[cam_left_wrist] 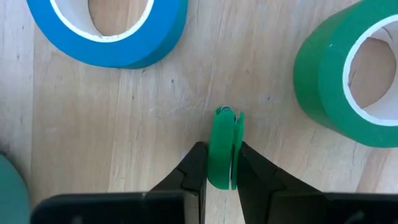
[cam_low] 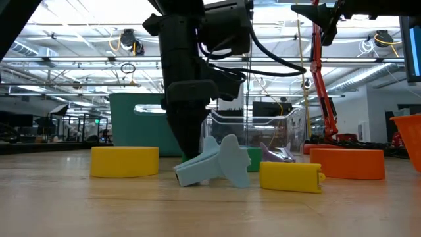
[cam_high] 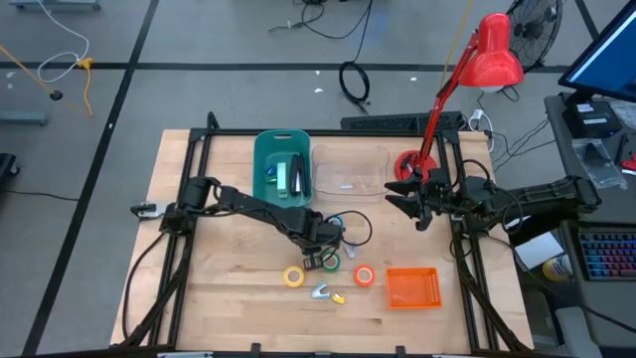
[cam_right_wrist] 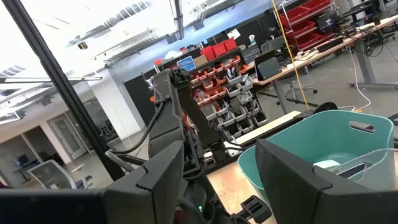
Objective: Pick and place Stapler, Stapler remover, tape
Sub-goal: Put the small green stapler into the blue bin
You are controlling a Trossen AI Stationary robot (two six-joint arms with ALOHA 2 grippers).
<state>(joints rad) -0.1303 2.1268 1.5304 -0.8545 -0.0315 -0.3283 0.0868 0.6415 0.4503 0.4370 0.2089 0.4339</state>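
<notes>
Two jaws (left gripper [cam_left_wrist: 222,165]) pinch an unlabelled green staple remover [cam_left_wrist: 222,149].

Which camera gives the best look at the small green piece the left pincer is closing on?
The left wrist view: the green piece stands on edge between the left pincer fingers, between the blue tape and green tape. In the high view the arm hides it; the low view shows only a sliver; the right wrist view misses it.
</notes>
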